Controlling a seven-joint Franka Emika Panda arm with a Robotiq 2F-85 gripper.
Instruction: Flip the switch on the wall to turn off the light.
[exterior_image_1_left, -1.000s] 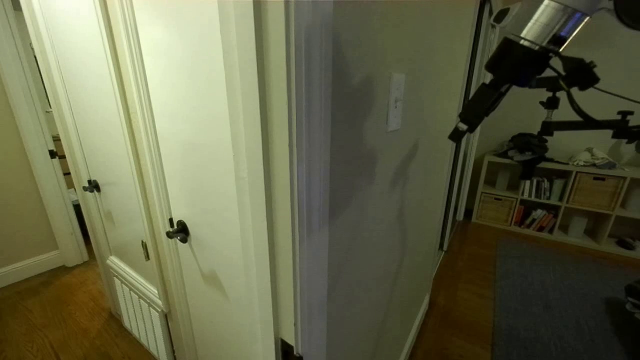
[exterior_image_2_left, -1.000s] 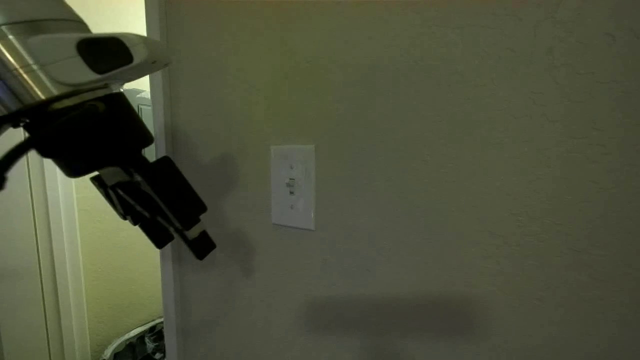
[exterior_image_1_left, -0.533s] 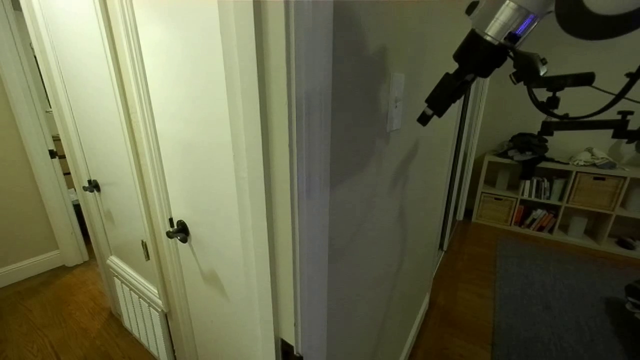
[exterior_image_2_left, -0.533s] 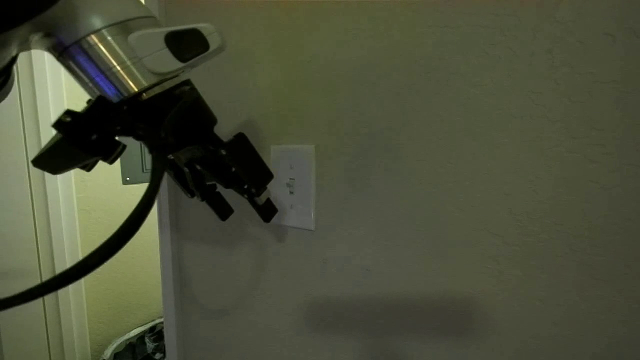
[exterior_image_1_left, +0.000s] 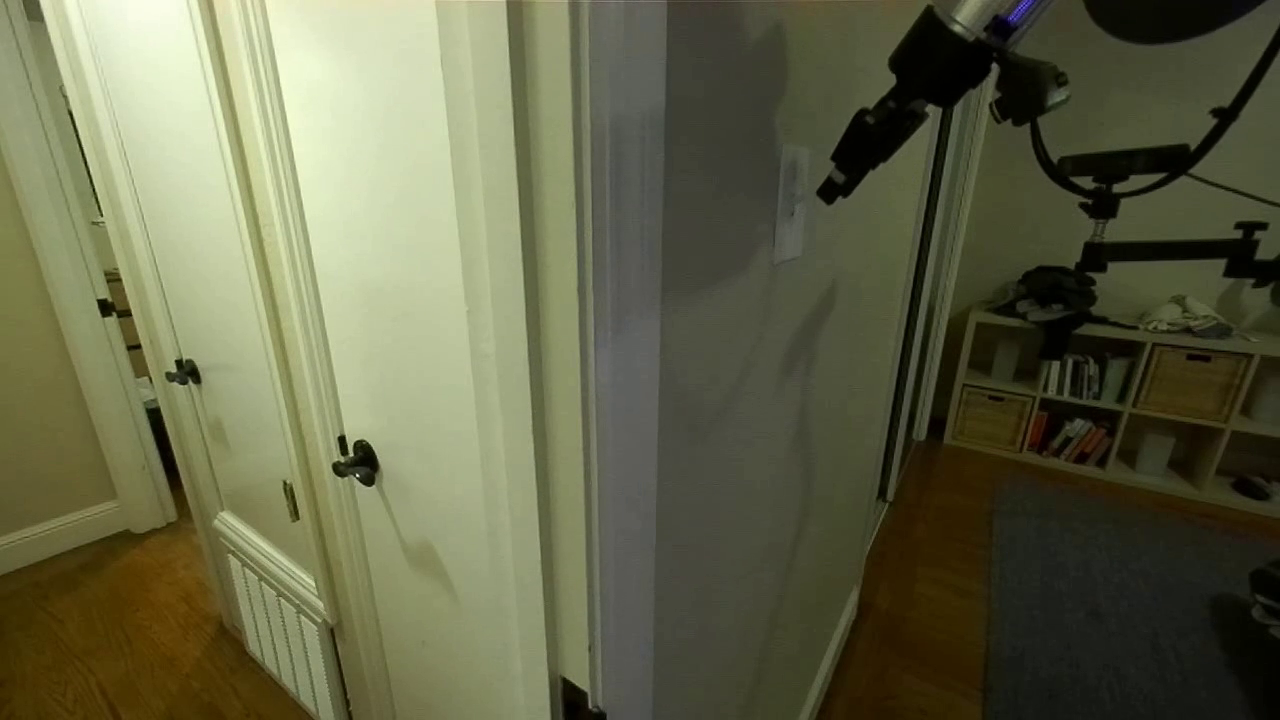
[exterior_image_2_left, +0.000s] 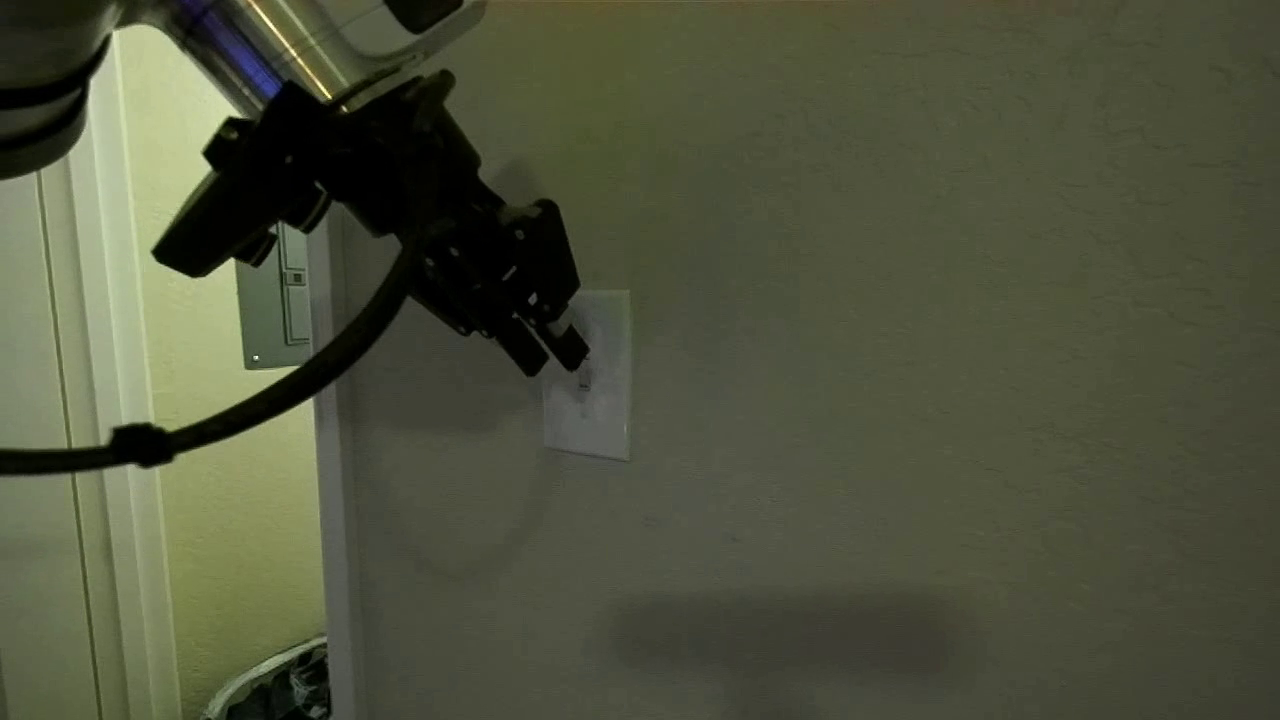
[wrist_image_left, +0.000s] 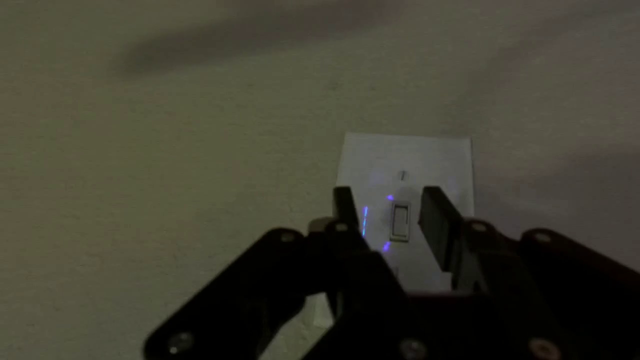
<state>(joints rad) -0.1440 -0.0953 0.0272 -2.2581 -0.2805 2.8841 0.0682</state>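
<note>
The white switch plate (wrist_image_left: 400, 155) sits on the pale wall (wrist_image_left: 175, 150), its small toggle (wrist_image_left: 400, 221) showing in the middle of the wrist view. My black gripper (wrist_image_left: 388, 197) is part-way open, one finger on each side of the toggle in that view and nothing held between them. In an exterior view the gripper (exterior_image_2_left: 553, 358) overlaps the left upper part of the switch (exterior_image_2_left: 595, 425) and hides part of the toggle. Elsewhere the fingertips (exterior_image_1_left: 828, 194) appear slightly apart from the switch (exterior_image_1_left: 791, 215), level with its middle. Whether anything touches cannot be told.
A black cable (exterior_image_2_left: 345, 350) loops below the wrist. White doors (exterior_image_1_left: 370, 250) with dark handles (exterior_image_1_left: 357, 463) stand around the corner past a door frame (exterior_image_1_left: 625, 350). Farther back are a low shelf (exterior_image_1_left: 1085, 405), a blue-grey rug (exterior_image_1_left: 1110, 600) and a black camera arm (exterior_image_1_left: 1165, 250).
My gripper has come closer to the wall and the switch, rising in the last half second. The wrist has turned, and the fingers have drawn nearer to each other. The switch plate has stayed in place.
</note>
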